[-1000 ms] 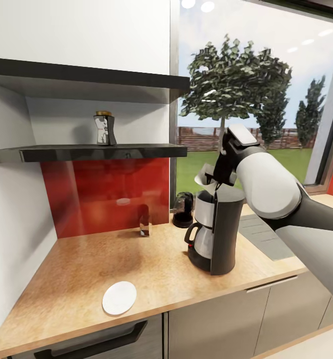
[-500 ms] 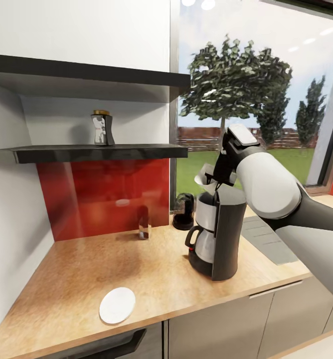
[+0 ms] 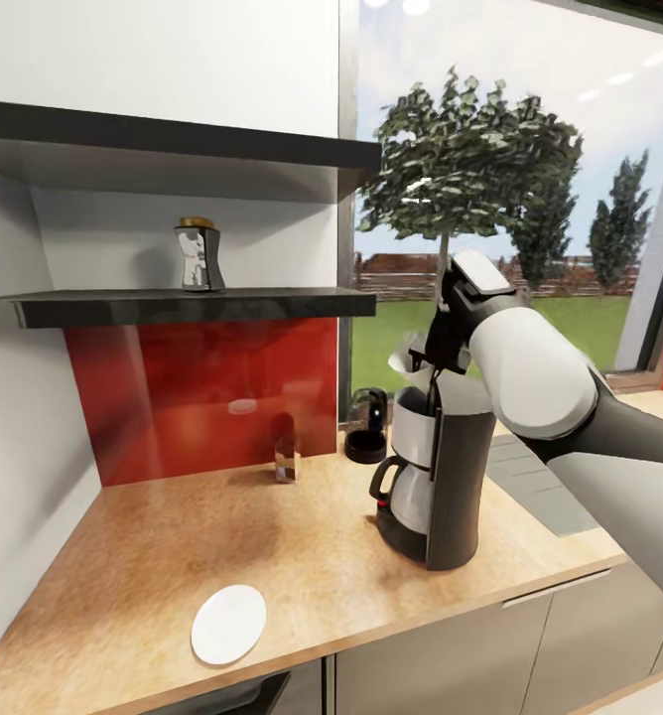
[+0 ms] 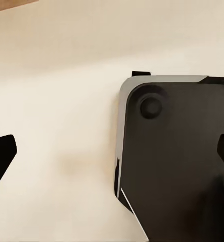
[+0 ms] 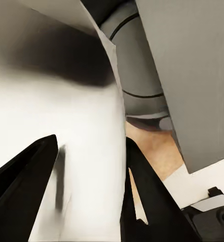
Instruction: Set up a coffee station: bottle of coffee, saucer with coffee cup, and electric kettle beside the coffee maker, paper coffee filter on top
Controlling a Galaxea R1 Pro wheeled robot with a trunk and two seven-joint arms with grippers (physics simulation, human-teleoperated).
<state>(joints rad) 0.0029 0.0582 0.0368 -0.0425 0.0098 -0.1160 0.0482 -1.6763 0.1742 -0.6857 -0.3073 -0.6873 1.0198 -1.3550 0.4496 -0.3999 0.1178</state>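
Observation:
The tall dark grey coffee maker [image 3: 451,487] stands on the tan kitchen countertop [image 3: 222,536]. Just above its flat top, my right gripper [image 3: 429,365] is shut on the white paper coffee filter [image 3: 409,356]. In the right wrist view the filter [image 5: 81,131] sits between both dark fingers [image 5: 142,186], beside the machine's grey top [image 5: 192,75]. The bottle of coffee [image 3: 198,255] stands on the black kitchen shelf [image 3: 183,304]. The white saucer [image 3: 229,623] lies near the counter's front edge. The electric kettle [image 3: 367,424] sits behind the machine. My left gripper [image 4: 112,151] is open and empty.
A small glass [image 3: 287,459] stands against the red backsplash [image 3: 202,397]. A grey sink [image 3: 535,477] lies right of the coffee maker, under the window. A second dark shelf [image 3: 173,149] hangs above the first. Under my left gripper is a dark rounded block [image 4: 177,161] on pale floor.
The whole head view has shifted a little, so the camera moved. My right gripper still holds the filter just above the coffee maker's top.

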